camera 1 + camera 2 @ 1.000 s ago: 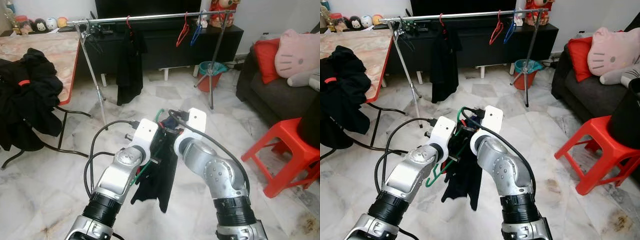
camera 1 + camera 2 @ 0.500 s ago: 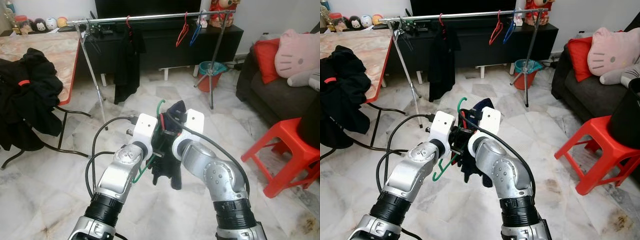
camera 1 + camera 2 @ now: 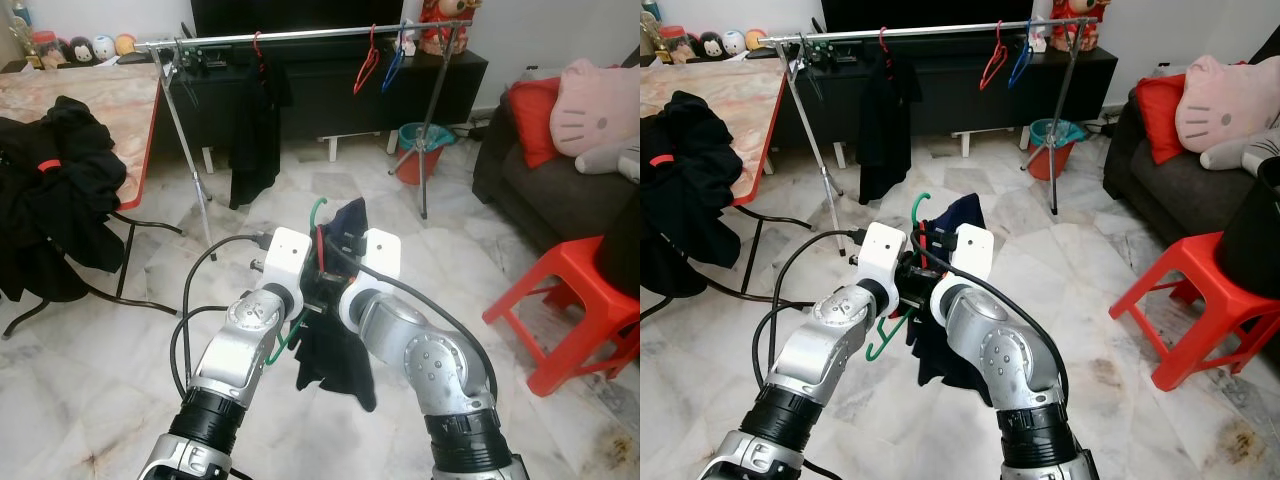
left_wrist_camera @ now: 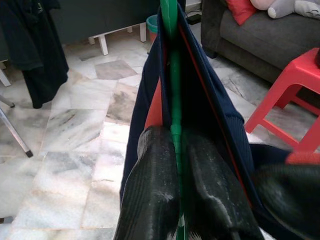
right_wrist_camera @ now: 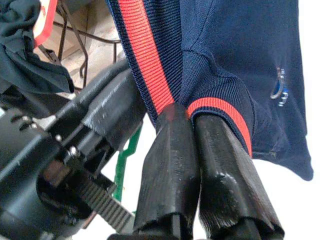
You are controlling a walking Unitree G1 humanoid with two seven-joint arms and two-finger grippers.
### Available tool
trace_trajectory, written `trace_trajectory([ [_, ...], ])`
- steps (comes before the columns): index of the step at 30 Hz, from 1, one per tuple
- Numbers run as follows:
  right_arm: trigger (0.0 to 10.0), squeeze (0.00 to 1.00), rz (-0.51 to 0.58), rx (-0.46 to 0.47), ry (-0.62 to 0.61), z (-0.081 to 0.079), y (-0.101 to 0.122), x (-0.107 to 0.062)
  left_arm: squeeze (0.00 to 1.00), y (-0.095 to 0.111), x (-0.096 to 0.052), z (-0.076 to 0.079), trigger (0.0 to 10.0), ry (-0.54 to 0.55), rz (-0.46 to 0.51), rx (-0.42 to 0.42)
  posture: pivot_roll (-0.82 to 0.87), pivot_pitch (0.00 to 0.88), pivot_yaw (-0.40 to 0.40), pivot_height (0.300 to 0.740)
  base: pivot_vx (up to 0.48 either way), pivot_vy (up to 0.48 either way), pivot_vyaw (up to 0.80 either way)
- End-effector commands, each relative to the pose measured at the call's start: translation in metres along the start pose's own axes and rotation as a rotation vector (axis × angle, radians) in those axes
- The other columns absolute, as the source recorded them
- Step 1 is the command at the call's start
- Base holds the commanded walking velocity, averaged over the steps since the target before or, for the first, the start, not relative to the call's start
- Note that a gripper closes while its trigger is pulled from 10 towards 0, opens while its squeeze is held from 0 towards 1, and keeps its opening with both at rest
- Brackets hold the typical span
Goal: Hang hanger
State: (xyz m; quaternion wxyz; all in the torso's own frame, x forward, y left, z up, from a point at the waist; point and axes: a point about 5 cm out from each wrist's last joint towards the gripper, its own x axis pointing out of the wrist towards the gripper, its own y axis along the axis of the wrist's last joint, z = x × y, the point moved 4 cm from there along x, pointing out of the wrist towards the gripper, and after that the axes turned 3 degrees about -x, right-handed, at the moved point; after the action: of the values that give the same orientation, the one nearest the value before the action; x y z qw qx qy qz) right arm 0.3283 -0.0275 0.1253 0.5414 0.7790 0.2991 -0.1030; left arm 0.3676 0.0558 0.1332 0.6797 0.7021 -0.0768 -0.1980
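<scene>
Green hanger point(image 4: 172, 75) with navy garment point(image 5: 240, 60) held mid-air, well short of the rail point(image 3: 300, 36).
Left gripper point(image 4: 177, 170) fingers pinch the stiff hanger; right gripper point(image 5: 192, 150) fingers pinch soft, light cloth. Likely best carried by the hanger.

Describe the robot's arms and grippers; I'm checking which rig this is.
Both arms are silver metal with black ribbed collars, white blocks at the wrists and black cables looping around them. The left gripper and right gripper each have two long black fingers with a textured surface.
</scene>
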Motion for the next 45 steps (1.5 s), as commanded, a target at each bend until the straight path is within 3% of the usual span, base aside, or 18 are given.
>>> trace_trajectory([
  [1, 10.0, 0.00, -0.073, 0.035, 0.073, -0.027, -0.020, 0.000, 0.00, 0.027, 0.001, -0.004, 10.0, 0.020, 0.113, -0.007, 0.12, 0.000, -0.047, 0.732, 0.000, 0.000, 0.00],
  [6, 10.0, 0.00, -0.064, 0.032, 0.056, -0.021, -0.019, 0.000, 0.00, 0.027, 0.001, -0.003, 10.0, 0.016, 0.117, -0.010, 0.11, 0.000, -0.045, 0.732, 0.000, 0.000, 0.00],
  [7, 10.0, 0.71, -0.059, 0.033, 0.054, -0.020, -0.018, 0.000, 0.00, 0.027, 0.001, -0.003, 10.0, 0.014, 0.118, -0.009, 0.11, 0.000, -0.044, 0.732, 0.000, 0.000, 0.00],
  [8, 10.0, 1.00, -0.055, 0.035, 0.052, -0.020, -0.017, 0.000, 0.00, 0.027, 0.001, -0.002, 10.0, 0.013, 0.119, -0.009, 0.11, 0.000, -0.044, 0.732, 0.000, 0.000, 0.00],
  [23, 10.0, 1.00, -0.048, 0.039, 0.034, -0.016, -0.015, -0.002, 0.00, 0.031, 0.001, -0.004, 10.0, 0.019, 0.151, -0.021, 0.11, 0.000, -0.049, 0.732, 0.000, 0.000, 0.00],
  [28, 10.0, 1.00, 0.005, -0.062, 0.028, -0.013, -0.003, -0.012, 0.00, 0.029, 0.000, -0.006, 10.0, 0.003, 0.144, -0.010, 0.11, 0.000, -0.051, 0.732, 0.000, 0.000, 0.00],
  [30, 10.0, 1.00, 0.050, -0.163, -0.036, 0.005, 0.008, -0.019, 0.00, 0.025, -0.002, -0.005, 10.0, -0.045, 0.131, 0.012, 0.11, 0.000, -0.051, 0.732, 0.000, 0.000, 0.00],
  [32, 10.0, 1.00, 0.078, -0.160, -0.080, 0.025, 0.017, -0.022, 0.00, 0.022, -0.004, -0.006, 10.0, -0.068, 0.121, 0.028, 0.11, 0.000, -0.050, 0.732, 0.000, 0.000, 0.00],
  [36, 10.0, 1.00, 0.142, -0.165, -0.106, 0.045, 0.031, -0.029, 0.00, 0.015, -0.008, -0.007, 10.0, -0.106, 0.104, 0.057, 0.10, 0.000, -0.049, 0.732, 0.000, 0.000, 0.00],
  [40, 10.0, 1.00, 0.217, -0.211, -0.076, 0.051, 0.045, -0.034, 0.00, 0.012, -0.011, -0.006, 10.0, -0.152, 0.095, 0.076, 0.10, 0.000, -0.048, 0.732, 0.000, 0.000, 0.00],
  [43, 10.0, 1.00, 0.279, -0.346, 0.011, 0.050, 0.060, -0.040, 0.00, 0.008, -0.016, -0.002, 10.0, -0.223, 0.091, 0.095, 0.10, 0.000, -0.047, 0.732, 0.000, 0.000, 0.00],
  [44, 10.0, 0.68, 0.279, -0.418, 0.064, 0.048, 0.062, -0.042, 0.00, 0.006, -0.018, -0.002, 10.0, -0.250, 0.085, 0.119, 0.10, 0.000, -0.046, 0.732, 0.000, 0.000, 0.00],
  [45, 10.0, 0.68, 0.277, -0.429, 0.073, 0.047, 0.062, -0.042, 0.00, 0.006, -0.019, -0.002, 10.0, -0.253, 0.083, 0.124, 0.10, 0.000, -0.046, 0.732, 0.000, 0.000, 0.00],
])
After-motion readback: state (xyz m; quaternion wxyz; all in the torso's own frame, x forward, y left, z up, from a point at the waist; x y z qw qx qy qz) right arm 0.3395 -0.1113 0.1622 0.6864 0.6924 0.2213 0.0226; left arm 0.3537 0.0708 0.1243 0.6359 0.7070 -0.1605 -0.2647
